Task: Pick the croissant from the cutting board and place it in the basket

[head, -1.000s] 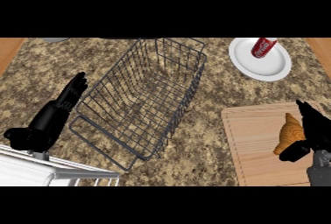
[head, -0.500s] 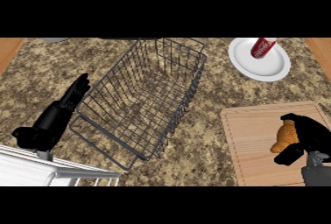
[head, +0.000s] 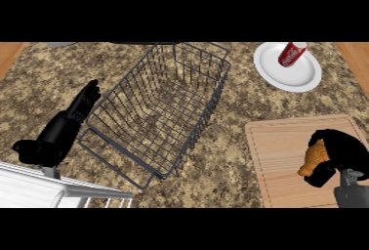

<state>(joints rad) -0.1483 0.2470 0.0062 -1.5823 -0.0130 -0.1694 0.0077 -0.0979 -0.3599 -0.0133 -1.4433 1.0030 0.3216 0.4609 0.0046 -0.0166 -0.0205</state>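
**Head view: right hand curled over croissant on the board**

Head view, looking steeply down on a speckled brown stone counter (head: 238,105). Wooden cutting board (head: 281,156) at lower right. Right hand (head: 344,151) sits over the board's right part, fingers and thumb curled round the croissant (head: 315,158); only the pastry's orange-brown left side shows past the black fingers. Cannot tell whether the croissant is touching the board or lifted off it.

Wire basket (head: 162,105) lies in the middle of the counter, set on a slant, near end toward lower left, far end toward upper right. Nothing in it; counter shows through the mesh. Well apart from the croissant.

Left hand (head: 83,101) just beside the basket's left rim, fingers straight and pointing up-view, holding nothing, at rest.

White plate (head: 288,68) at upper right, beyond the board, with a red can (head: 290,53) standing on its middle. White ridged object (head: 43,188) at lower left corner.
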